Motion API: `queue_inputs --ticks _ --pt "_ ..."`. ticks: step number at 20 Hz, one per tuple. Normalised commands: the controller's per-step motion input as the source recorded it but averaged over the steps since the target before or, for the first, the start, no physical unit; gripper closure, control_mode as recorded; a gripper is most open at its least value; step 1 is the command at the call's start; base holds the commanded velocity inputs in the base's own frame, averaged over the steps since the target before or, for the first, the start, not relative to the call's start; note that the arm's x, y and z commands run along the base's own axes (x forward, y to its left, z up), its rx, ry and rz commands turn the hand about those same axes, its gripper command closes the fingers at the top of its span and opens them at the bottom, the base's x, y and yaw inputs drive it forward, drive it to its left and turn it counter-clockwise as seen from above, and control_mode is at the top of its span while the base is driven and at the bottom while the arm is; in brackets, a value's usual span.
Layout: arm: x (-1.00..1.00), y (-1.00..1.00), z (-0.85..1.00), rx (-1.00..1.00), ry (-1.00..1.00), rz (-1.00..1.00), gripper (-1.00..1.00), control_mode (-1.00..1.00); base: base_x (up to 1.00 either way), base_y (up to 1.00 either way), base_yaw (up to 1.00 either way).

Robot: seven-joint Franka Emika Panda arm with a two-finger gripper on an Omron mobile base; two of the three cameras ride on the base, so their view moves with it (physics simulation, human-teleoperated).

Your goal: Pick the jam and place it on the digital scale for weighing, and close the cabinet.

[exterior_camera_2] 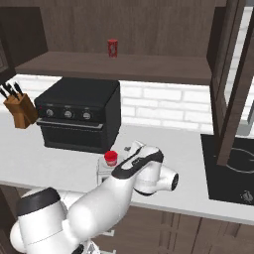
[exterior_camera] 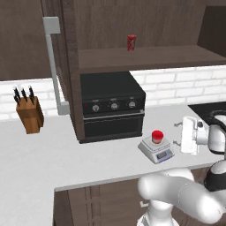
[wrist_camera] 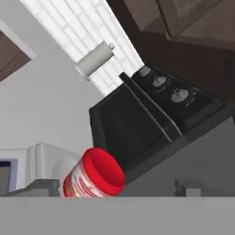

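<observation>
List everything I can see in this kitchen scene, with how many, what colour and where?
jam: one, red lid and pale body, standing on the digital scale.
digital scale: one, light grey with a bluish display, on the counter in front of the oven's right end.
oven: one, black with three knobs, on the counter under the shelf.
can: one, red, slim, upright on the shelf above the oven.
knife block: one, brown wood with dark-handled knives, on the counter left of the oven.
cabinet: dark brown, door open with a light grey bar handle, above the counter.
counter: one, pale grey.
stovetop: one, black, at the counter's right end.
gripper: one, white, just right of the scale, apart from the jar, open.
</observation>
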Motion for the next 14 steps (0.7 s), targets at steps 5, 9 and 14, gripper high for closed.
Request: queue_inputs --ticks 5,9,14 --pt "-0.40 -0.10 0.78 0.03 -0.82 0.00 -1.00 -1.00 0.00 0.00 0.00" --pt "-0.52 -0.46 0.72 0.00 -0.83 -0.01 -1.00 -1.00 0.00 0.00 0.00" --pt "-0.34 -0.60 0.65 0.03 -0.66 -0.04 -1.00 -1.00 0.00 0.00 0.00"
